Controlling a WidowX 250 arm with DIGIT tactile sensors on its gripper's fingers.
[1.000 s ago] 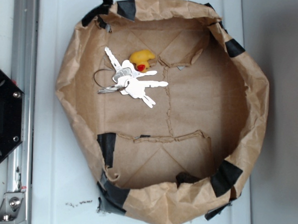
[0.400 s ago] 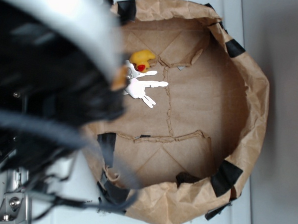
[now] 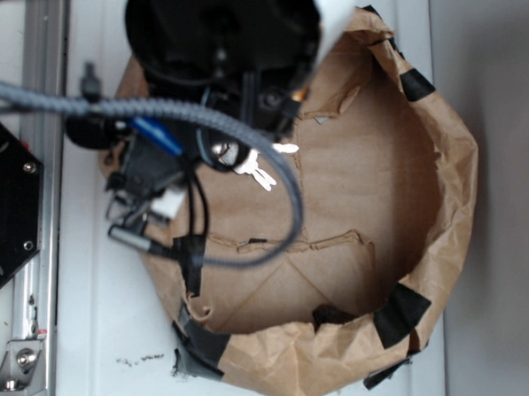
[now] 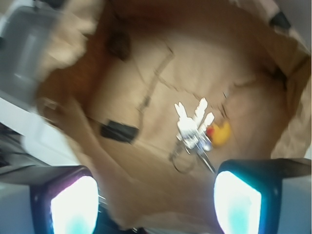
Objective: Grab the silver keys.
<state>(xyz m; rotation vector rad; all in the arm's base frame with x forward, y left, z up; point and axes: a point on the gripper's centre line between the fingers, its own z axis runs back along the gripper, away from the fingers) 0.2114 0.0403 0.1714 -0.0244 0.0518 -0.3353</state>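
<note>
Exterior view, starting at the left: a metal rail (image 3: 38, 151) runs along the edge of the white bench (image 3: 98, 322), with a black mount (image 3: 2, 211) beside it. Next comes the robot arm (image 3: 219, 45), a dark mass with a grey braided cable (image 3: 162, 113) and a blue connector (image 3: 157, 137), hanging over the far-left part of a shallow brown paper basin (image 3: 442, 198) patched with black tape (image 3: 400, 313). Under the arm's edge only a few blades of the silver keys (image 3: 265, 162) stick out, white and shiny, lying on the basin's paper floor. To the right, the basin floor is bare creased paper up to the crumpled right wall.

Wrist view, again from the left: one glowing pad (image 4: 73, 207) of the gripper (image 4: 156, 204) sits in the near-left corner, the other in the near-right corner, so the jaws stand spread wide with nothing between them. Between and beyond them the silver keys (image 4: 192, 124) lie fanned out on the paper floor, their thin wire ring (image 4: 181, 163) on the near side. Just to the right of the bunch, touching or almost touching it, lies a small yellow duck (image 4: 220, 132) with a red beak. The picture is blurred, so finer detail cannot be told.
</note>
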